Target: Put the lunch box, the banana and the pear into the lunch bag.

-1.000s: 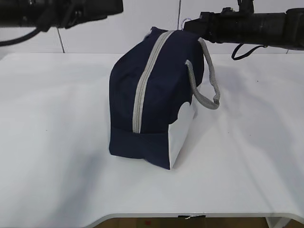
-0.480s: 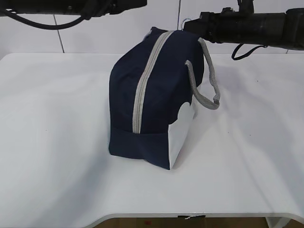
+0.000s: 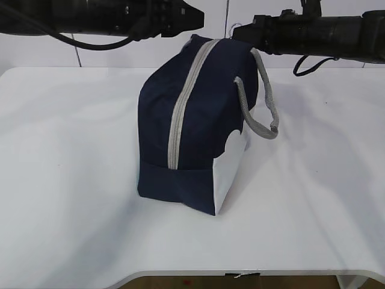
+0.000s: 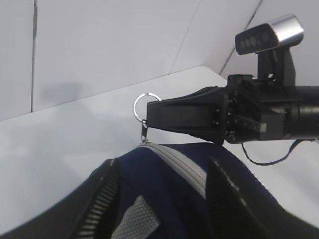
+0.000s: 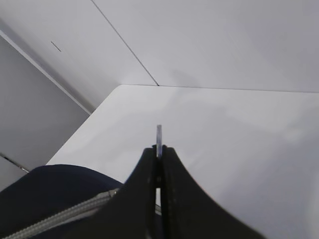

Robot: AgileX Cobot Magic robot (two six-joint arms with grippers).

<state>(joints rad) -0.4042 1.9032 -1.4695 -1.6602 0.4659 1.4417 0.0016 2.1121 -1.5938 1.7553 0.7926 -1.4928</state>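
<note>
The right gripper (image 5: 158, 149) has its jaws clamped on the ring pull (image 4: 145, 106) at the far top end of the lunch bag (image 3: 192, 129). The left gripper's (image 3: 195, 17) jaws stand apart above that end. The white surface (image 3: 66, 180) lies bare all round the zipped bag, which sits at its middle.

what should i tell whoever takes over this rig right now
Right gripper: shut on the ring pull at the far end of the lunch bag.
Left gripper: jaws open over the bag top, nothing held.
Lunch bag upright on the table, zipper shut along its visible length.
Lunch box, banana, pear: not visible in any view.
Left: cannot tell whether the items are packed, so check first.
</note>
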